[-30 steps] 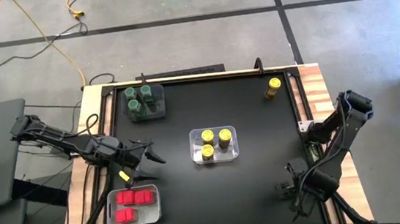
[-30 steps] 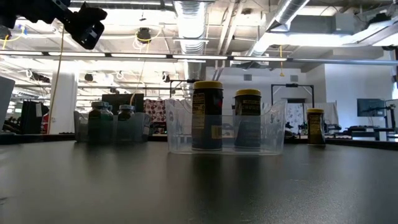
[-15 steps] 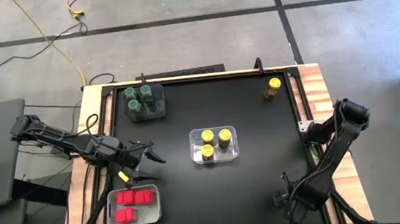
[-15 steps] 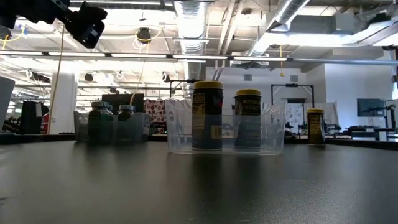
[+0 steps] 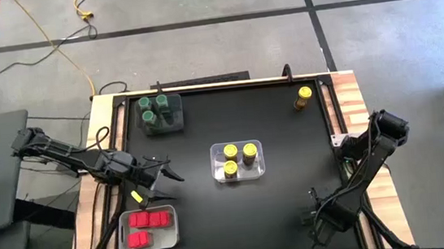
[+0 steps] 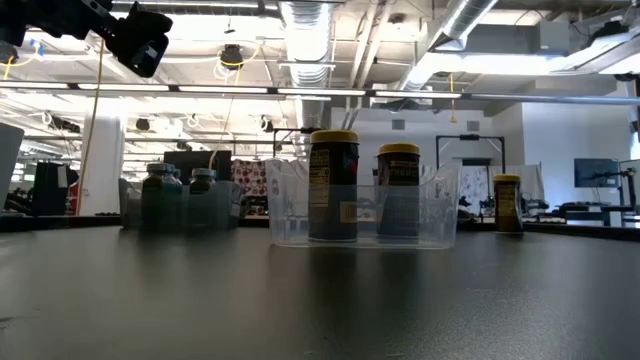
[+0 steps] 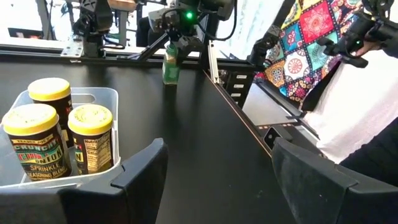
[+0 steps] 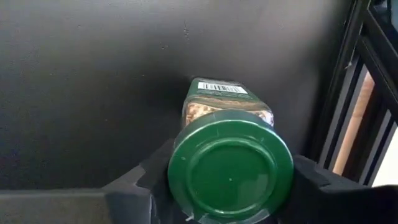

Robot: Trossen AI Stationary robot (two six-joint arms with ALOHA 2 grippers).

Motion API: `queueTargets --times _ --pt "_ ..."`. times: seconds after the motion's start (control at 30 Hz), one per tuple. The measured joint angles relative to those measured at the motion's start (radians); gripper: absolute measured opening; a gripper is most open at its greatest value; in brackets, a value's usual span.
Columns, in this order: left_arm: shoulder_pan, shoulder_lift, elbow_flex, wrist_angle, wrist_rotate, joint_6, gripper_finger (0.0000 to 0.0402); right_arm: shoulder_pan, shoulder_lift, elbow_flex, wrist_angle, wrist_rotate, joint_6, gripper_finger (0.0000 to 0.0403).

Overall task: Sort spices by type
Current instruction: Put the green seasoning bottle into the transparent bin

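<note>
Dark-green-lidded round spice jar (image 8: 230,149) sits clamped between the right gripper's (image 5: 323,219) fingers at the near right table corner. Near left, a clear bin (image 5: 170,234) holds red-topped jars (image 5: 145,223). The left gripper (image 5: 162,179) hovers beside it, fingers apart, empty. Yellow-lidded jars (image 5: 236,158) stand mid-table; more green-lidded jars (image 5: 156,106) far left.

I see the black tabletop (image 5: 206,126), a clear bin (image 5: 238,161) of yellow-lidded jars at its middle, a grey bin (image 5: 160,114) of green-lidded jars at the far left corner, a clear bin (image 5: 147,230) of red-topped jars near left, a lone yellow-lidded jar (image 5: 304,97) far right.
</note>
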Motion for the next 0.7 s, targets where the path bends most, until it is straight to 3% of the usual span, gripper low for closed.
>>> queueTargets --times 0.2,0.37,0.53,0.7 --pt "0.0 0.0 0.0 0.009 0.0 -0.008 0.0275 -0.055 -0.017 0.077 -0.053 0.198 -0.065 0.0219" --pt "0.0 0.0 0.0 0.013 -0.005 0.003 0.0275 -0.173 -0.083 0.184 -0.221 0.334 -0.268 0.0219" --pt "0.0 0.0 0.0 0.013 -0.006 -0.012 0.0275 -0.383 -0.175 0.258 -0.258 0.504 -0.621 0.0219" --pt "0.012 0.0 0.0 0.047 -0.023 0.019 0.0275 -0.684 -0.237 0.289 -0.033 0.52 -1.125 0.0219"
